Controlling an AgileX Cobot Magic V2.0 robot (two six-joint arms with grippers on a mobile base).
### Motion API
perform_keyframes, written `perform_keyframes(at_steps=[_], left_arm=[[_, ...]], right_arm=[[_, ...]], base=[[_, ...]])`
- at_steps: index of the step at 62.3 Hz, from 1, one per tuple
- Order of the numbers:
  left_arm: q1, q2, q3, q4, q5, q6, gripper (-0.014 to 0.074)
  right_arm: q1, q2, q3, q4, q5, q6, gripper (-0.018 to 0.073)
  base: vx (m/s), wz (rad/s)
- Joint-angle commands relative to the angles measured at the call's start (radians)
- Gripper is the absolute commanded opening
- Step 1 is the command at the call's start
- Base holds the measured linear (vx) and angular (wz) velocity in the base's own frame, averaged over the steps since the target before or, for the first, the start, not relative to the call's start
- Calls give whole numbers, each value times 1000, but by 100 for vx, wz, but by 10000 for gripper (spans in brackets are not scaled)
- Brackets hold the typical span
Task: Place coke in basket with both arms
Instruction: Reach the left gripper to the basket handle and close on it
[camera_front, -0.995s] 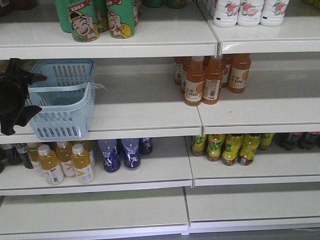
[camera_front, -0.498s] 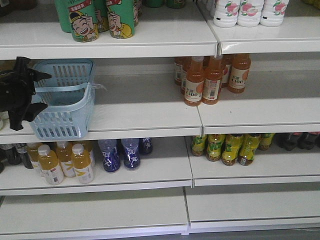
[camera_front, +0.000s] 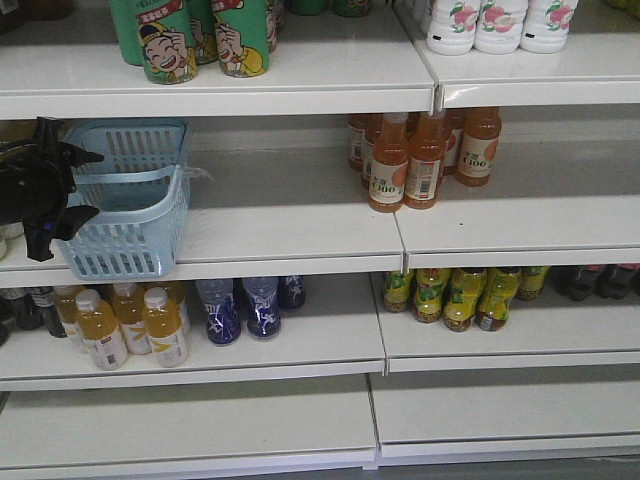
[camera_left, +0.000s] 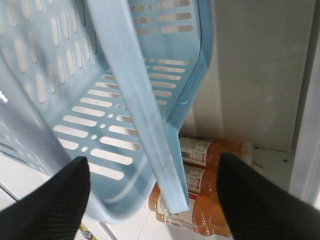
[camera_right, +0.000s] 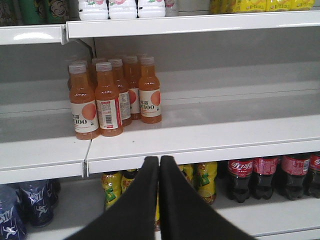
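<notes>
Neighbouring the coke (camera_right: 240, 176), yellow-labelled bottles (camera_right: 206, 179)

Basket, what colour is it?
The basket is pale blue, clearest in the front-facing view.

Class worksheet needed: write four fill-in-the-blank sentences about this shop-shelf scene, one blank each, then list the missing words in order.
1. The basket is pale ____ in colour.
2. The coke bottles stand one level ____ the orange juice bottles.
3. The right tool is ____ (open or shut).
4. The open left tool straddles the basket's swing ____.

Missing words: blue; below; shut; handle.
</notes>
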Motion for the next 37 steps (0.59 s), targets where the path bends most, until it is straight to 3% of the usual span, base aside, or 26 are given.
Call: perform_keyframes(at_steps=[1, 37], left_arm=[[1, -36, -51, -77, 24, -7, 503], [1, -9, -98, -77, -14, -41, 503]], right_arm=[[-7, -15, 19, -3, -74, -7, -10], [-7, -15, 19, -3, -73, -7, -10]], base=[[0, 0], [0, 0]])
